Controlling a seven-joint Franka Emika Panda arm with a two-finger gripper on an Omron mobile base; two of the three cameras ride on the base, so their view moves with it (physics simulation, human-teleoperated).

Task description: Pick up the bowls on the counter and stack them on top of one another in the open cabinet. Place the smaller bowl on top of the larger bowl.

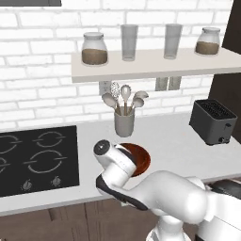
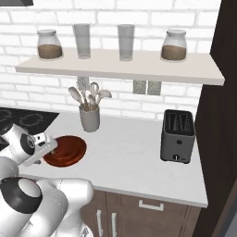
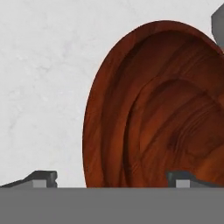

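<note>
Jaws: spread wide; in the hand view the gripper shows one dark tip at lower left over bare worktop and the other at lower right over the bowl's inside, so the near rim lies between them, nothing gripped yet.
Gripper place: low over the counter, at the left edge of the right base view, right by the bowl's rim.
Larger bowl: the larger bowl sits on the counter, centre-low in the left base view, partly hidden by the arm, in front of the grey utensil cup.
Smaller bowl: I cannot pick out a second bowl for certain.
Open cabinet: the open cabinet holds two jars and two glasses; no bowl on it.
Progress: early by my reading; no bowl is lifted or shelved, so grasping, both placements and the stacking remain.
Materials: bowl glossy reddish-brown with wood grain and stepped rings, round and shallow; counter pale, faintly mottled, flat; shelf a thick beige board on white brick.
</note>
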